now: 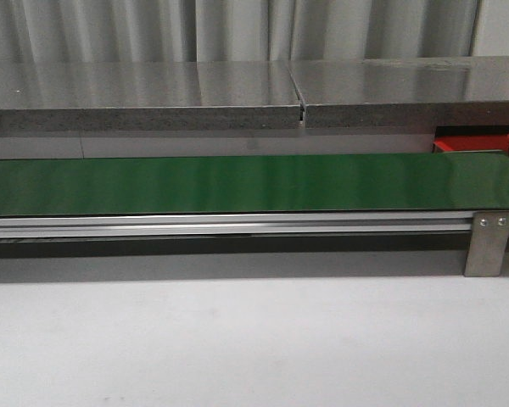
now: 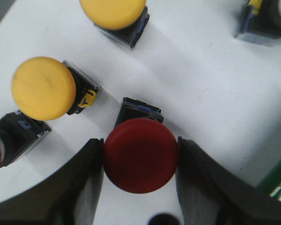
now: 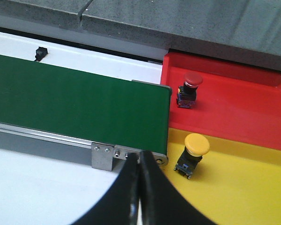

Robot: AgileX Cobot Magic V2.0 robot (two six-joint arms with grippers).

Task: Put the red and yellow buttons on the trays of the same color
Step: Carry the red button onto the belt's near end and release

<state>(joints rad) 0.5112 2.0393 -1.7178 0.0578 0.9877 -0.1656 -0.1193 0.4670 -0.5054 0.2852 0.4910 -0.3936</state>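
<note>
Partly done: one red button on red tray, one yellow button on yellow tray, right gripper pinched empty; lower centre, left gripper flanking another red button, grip unclear, yellow ones waiting

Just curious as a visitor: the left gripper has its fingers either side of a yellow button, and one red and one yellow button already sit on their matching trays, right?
Not quite. In the left wrist view, the button between the left gripper fingers is red, not yellow. The rest holds: the right wrist view shows a red button on the red tray and a yellow button on the yellow tray.
</note>
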